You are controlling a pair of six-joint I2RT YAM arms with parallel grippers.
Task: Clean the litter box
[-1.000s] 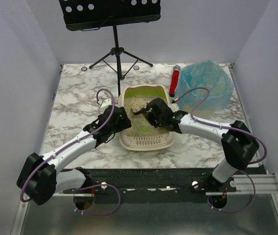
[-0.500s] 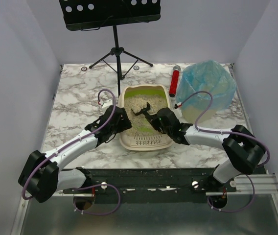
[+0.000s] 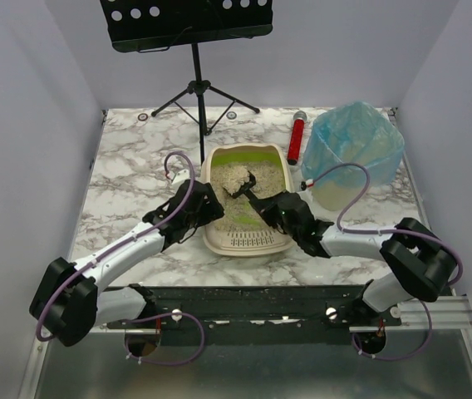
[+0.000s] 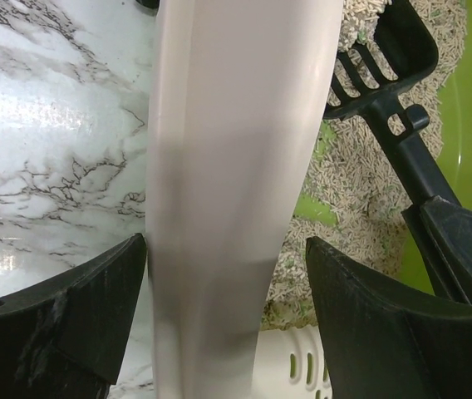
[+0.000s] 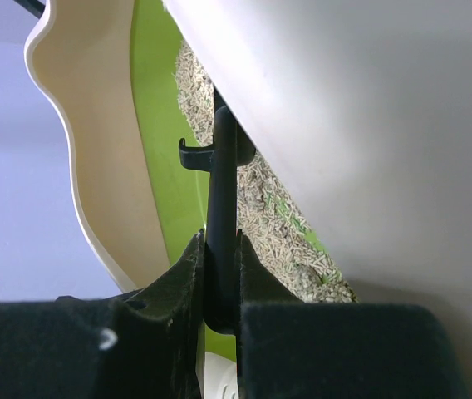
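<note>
The litter box (image 3: pixel 213 241) is a beige tray with a green inner rim, a slotted grille at its near end and tan granules inside. It sits mid-table. My left gripper (image 3: pixel 206 209) straddles its left rim and is mostly open around that rim (image 4: pixel 228 166). My right gripper (image 3: pixel 271 208) is inside the box over its right side, shut on the handle (image 5: pixel 222 183) of a black slotted scoop (image 3: pixel 243 184). The scoop's head rests on the granules (image 4: pixel 385 58). The box's far rim (image 5: pixel 78 166) and granules show past the handle.
A bin lined with a translucent blue bag (image 3: pixel 354 150) stands to the right of the box. A red cylinder (image 3: pixel 297 133) lies between them. A black music stand (image 3: pixel 196 83) rises at the back. White walls close in the table on three sides.
My right gripper has drawn back toward the near edge with the scoop, and its elbow has dropped lower. The scoop's head stays on the granules. The left arm has not moved.
</note>
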